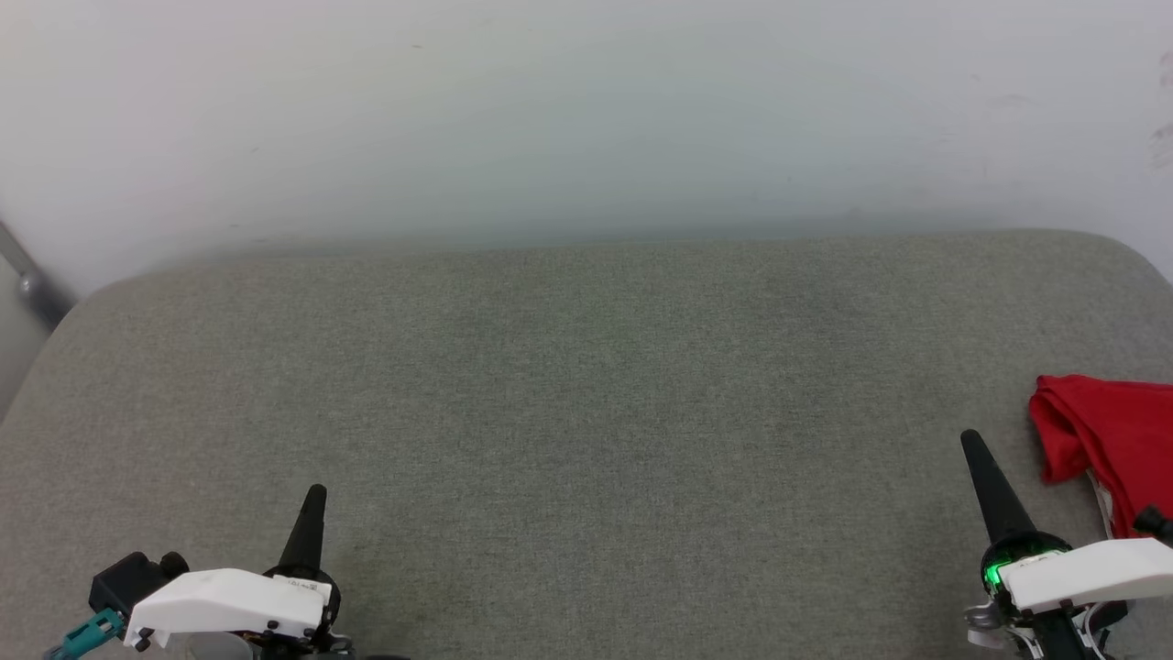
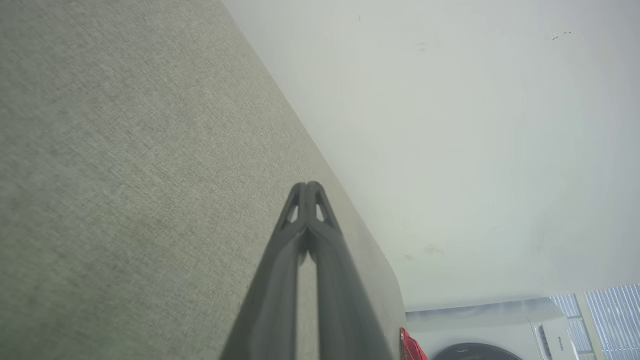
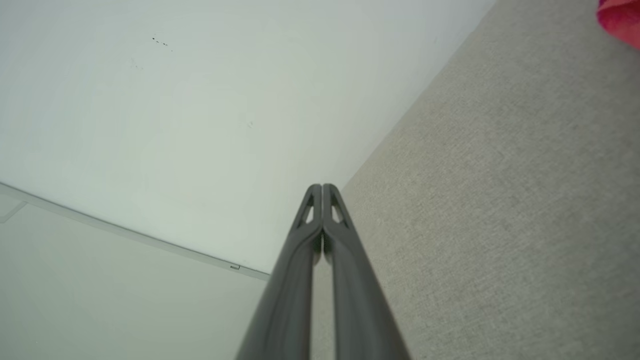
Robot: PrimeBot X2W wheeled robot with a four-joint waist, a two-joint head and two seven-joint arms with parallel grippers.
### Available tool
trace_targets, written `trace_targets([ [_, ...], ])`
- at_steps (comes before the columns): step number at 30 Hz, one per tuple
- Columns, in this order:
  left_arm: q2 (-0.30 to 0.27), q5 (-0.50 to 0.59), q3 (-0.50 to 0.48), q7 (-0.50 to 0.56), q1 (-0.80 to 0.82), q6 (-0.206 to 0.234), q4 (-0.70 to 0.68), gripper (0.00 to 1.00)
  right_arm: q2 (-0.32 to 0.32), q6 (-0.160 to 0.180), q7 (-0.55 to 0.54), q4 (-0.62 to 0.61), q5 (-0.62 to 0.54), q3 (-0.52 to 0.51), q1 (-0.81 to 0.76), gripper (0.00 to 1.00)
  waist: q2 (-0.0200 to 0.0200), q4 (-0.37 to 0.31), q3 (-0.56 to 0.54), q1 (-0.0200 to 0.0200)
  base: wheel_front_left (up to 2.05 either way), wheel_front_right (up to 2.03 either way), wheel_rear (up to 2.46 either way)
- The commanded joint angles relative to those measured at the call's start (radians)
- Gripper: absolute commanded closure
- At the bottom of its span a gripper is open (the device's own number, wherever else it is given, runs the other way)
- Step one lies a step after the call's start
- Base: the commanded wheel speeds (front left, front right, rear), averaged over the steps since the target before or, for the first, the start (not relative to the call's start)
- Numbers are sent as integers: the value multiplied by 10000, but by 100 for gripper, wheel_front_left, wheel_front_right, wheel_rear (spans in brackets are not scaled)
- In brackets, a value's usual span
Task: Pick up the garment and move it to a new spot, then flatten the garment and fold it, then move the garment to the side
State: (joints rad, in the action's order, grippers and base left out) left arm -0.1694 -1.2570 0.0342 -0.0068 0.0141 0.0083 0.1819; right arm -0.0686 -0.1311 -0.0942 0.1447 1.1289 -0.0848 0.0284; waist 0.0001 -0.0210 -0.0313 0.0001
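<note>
The garment [image 1: 1109, 431] lies bunched in a red heap at the far right edge of the grey pad [image 1: 586, 385], partly running out of the head view, with a sliver of white showing under the red. The right gripper [image 1: 973, 449] sits just beside it, not touching, fingers pressed together and holding nothing. The left gripper [image 1: 314, 500] rests well apart at the near left, its fingers likewise closed on nothing. The cloth looks thin, light and floppy, probably a little slick, so it should sag and slide rather than keep any shape. I'd pinch a raised fold near the top of the heap, or a hem or shoulder seam once one shows, and lift slowly so it unfurls.
</note>
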Motion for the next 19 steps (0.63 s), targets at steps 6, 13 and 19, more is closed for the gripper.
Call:
trace_targets([
  [6,140,-561,-257,170,363,-229,35,100,26,3,-30,95,743,-64,340,100,-1,22,36,-1,0,0,0],
  [13,316,-1053,-434,326,474,-429,134,100,53,4,-65,248,1401,-106,434,100,-1,47,77,-1,0,0,0],
  [19,432,-1457,-601,464,559,-582,217,100,79,3,-83,369,1943,-136,493,100,-1,69,113,-1,0,0,0],
])
